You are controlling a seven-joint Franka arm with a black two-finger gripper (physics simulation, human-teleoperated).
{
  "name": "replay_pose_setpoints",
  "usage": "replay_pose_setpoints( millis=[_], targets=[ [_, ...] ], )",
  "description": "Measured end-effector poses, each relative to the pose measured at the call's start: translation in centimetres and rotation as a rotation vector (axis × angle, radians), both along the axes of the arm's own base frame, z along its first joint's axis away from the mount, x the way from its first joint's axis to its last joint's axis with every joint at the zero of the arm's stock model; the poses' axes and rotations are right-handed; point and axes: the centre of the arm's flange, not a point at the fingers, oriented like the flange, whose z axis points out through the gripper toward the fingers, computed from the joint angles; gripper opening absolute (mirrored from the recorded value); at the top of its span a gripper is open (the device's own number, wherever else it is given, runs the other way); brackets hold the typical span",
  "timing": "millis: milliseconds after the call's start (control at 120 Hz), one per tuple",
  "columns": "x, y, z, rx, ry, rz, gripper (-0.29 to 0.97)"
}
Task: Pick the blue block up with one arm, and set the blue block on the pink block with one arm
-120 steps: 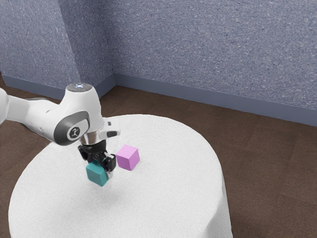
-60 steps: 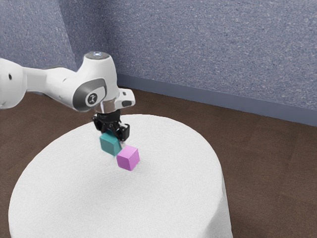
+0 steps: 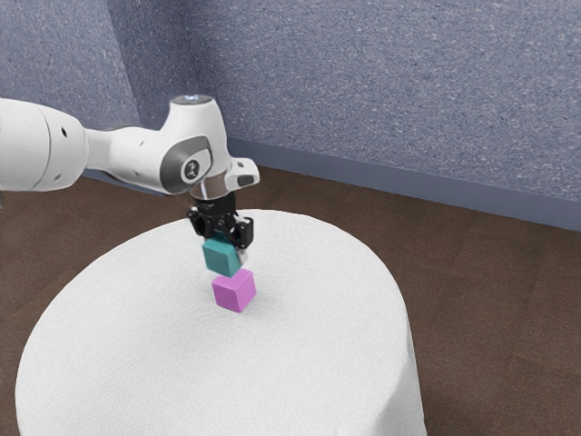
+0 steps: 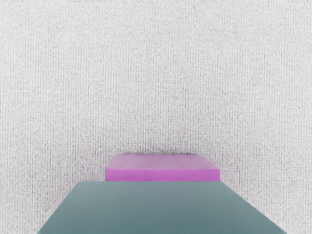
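Above a round white table point(image 3: 345, 363), my claw point(image 3: 226, 242) grips the blue block point(image 3: 221, 257) from two sides, fingers clamped on its upper part. The block hangs just over the pink block point(image 3: 234, 292), set slightly toward the exterior view's left of it. From my wrist, the blue block point(image 4: 161, 209) looms close, with the pink block's point(image 4: 162, 168) top showing beyond it on the cloth point(image 4: 156, 73).

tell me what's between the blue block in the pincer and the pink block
Nothing: in the exterior view the held teal-blue cube hangs just above the pink cube, no object between.
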Motion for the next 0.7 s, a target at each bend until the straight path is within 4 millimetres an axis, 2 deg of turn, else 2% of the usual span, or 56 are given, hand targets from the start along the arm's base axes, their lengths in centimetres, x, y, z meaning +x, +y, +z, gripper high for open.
replay_pose_setpoints(
  millis=[283,433,700],
  targets=[
    [2.3,0.2,-2.2,-0.027,0.009,-0.019,0.37],
    [2.6,0.4,-3.0,-0.03,0.017,-0.031,0.37],
    [2.6,0.3,-2.2,-0.033,0.006,-0.049,0.37]
  ],
)
